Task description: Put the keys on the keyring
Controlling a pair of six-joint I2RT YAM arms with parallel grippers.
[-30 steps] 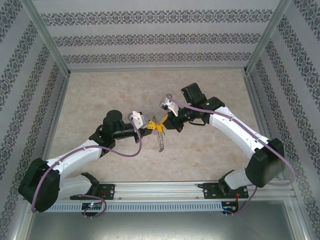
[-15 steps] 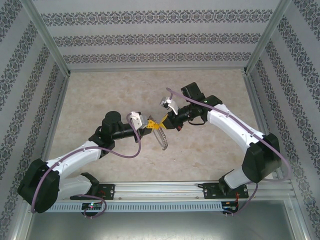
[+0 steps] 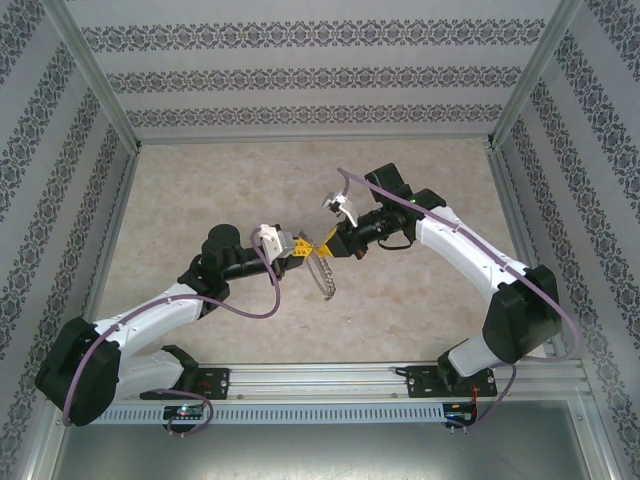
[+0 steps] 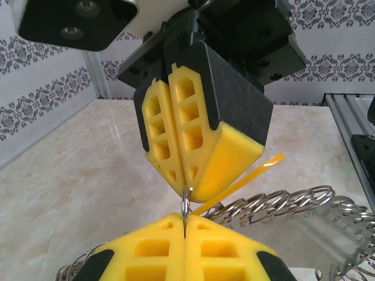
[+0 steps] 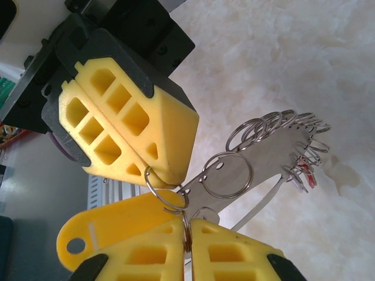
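Over the middle of the table my left gripper [image 3: 303,251] and right gripper [image 3: 327,246] meet tip to tip. The keyring [image 3: 322,280], a flat silver plate fringed with small rings, hangs below them. In the right wrist view the left gripper's yellow fingers [image 5: 135,134] pinch a small ring [image 5: 167,190] hooked through the keyring plate [image 5: 275,158]. My right gripper [image 5: 187,240] is starting to open around a second small ring linked to it. An orange-yellow key [image 5: 111,225] lies beside these fingers. A red key [image 5: 304,171] hangs at the plate's far end. My left gripper [image 4: 185,234] nips the ring edge-on.
The marble tabletop [image 3: 200,190] is boxed in by patterned walls and aluminium posts [image 3: 95,75]. A metal rail [image 3: 330,378] with the arm bases runs along the near edge. Purple cables loop off both arms.
The right gripper has sunk slightly, and its wrist has turned. The hanging keyring swung a little with them. Only the left stays pinched on its ring.
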